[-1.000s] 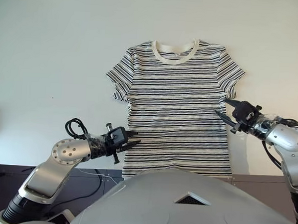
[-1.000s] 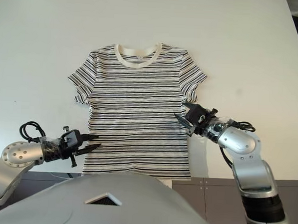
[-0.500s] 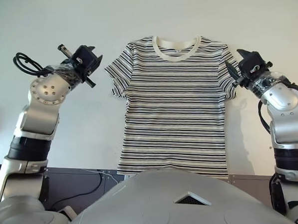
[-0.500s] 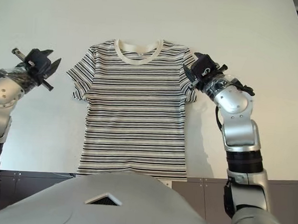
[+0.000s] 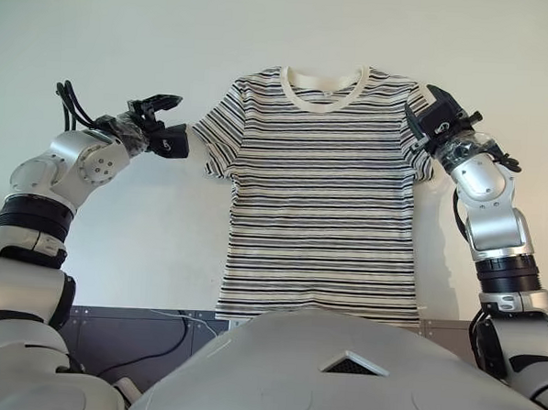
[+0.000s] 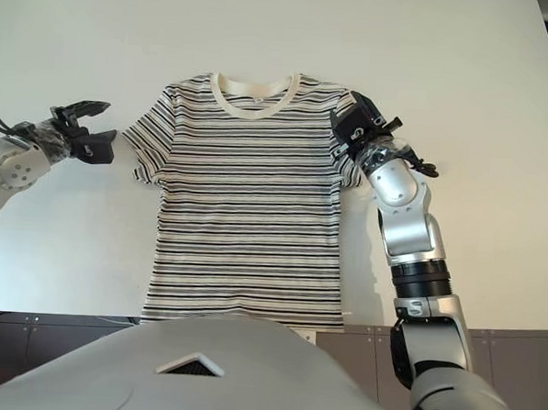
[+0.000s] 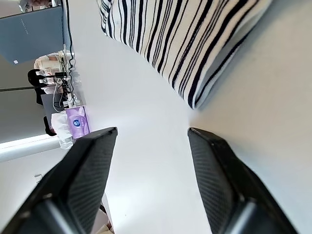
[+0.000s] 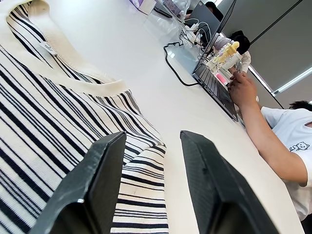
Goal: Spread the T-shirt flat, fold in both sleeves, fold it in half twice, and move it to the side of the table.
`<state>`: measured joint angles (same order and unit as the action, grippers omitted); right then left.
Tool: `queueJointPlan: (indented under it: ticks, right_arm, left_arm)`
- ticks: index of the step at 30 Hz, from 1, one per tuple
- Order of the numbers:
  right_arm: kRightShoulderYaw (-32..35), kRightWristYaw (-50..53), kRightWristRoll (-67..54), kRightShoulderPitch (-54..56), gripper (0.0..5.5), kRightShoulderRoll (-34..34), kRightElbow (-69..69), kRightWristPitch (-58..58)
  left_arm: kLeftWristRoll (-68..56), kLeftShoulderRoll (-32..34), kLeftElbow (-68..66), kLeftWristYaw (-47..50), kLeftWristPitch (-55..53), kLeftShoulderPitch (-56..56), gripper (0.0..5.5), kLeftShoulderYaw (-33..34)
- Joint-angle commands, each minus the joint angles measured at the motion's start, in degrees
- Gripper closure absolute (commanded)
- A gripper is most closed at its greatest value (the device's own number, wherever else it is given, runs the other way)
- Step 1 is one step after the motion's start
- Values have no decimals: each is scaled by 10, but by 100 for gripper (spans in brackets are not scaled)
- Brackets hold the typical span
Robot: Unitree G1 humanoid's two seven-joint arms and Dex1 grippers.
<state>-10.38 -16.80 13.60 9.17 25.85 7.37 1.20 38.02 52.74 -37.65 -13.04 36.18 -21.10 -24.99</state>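
Note:
The striped T-shirt lies flat on the white table, cream collar at the far end and both sleeves spread out. My left gripper hovers open just outside the left sleeve, fingertips pointing at it; in the left wrist view the sleeve's edge lies beyond the open fingers. My right gripper stands open over the right sleeve near the shoulder. In the right wrist view striped cloth shows between its fingers.
The table's front edge runs close to my body. Bare white tabletop surrounds the shirt on the left, right and far side. A black cable and a laptop lie farther off on the table.
Both arms rose from beside the shirt's lower body to the sleeves. In the last half second the left gripper turned toward the left sleeve and the right one settled over the right sleeve.

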Motion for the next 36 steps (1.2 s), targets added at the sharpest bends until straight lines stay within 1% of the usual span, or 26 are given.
queueJointPlan:
  ticks: [1,5,12,18,20,23,26,27,31,36]
  right_arm:
    - [1,3,8,2,343,-5,2,0]
    - [-4,1,14,5,343,-10,12,2]
    - [-6,2,20,10,343,-18,24,5]
    - [-9,11,27,8,343,-31,30,7]
    - [-7,13,27,5,343,-31,32,7]
    - [-8,16,30,0,343,-32,35,9]
    - [-10,18,32,3,343,-35,39,9]
    - [-11,18,32,5,343,-37,42,10]
    - [-11,19,32,11,343,-39,49,15]
    - [-9,21,32,2,343,-39,45,15]
  left_arm:
    - [11,0,3,-34,30,3,273,-18]
    - [9,-23,-3,-34,26,5,273,-17]
    - [55,-33,-66,-6,13,-26,273,-40]
    - [46,-51,-86,25,49,-40,273,-46]
    - [58,-48,-94,38,24,-44,273,-45]
    - [109,-41,-149,77,-14,-71,273,-71]
    - [141,-54,-192,115,-20,-116,273,-95]
    - [150,-60,-206,125,-10,-132,273,-104]
    - [167,-71,-216,140,104,-156,273,-147]
    - [195,-45,-215,128,181,-179,273,-190]
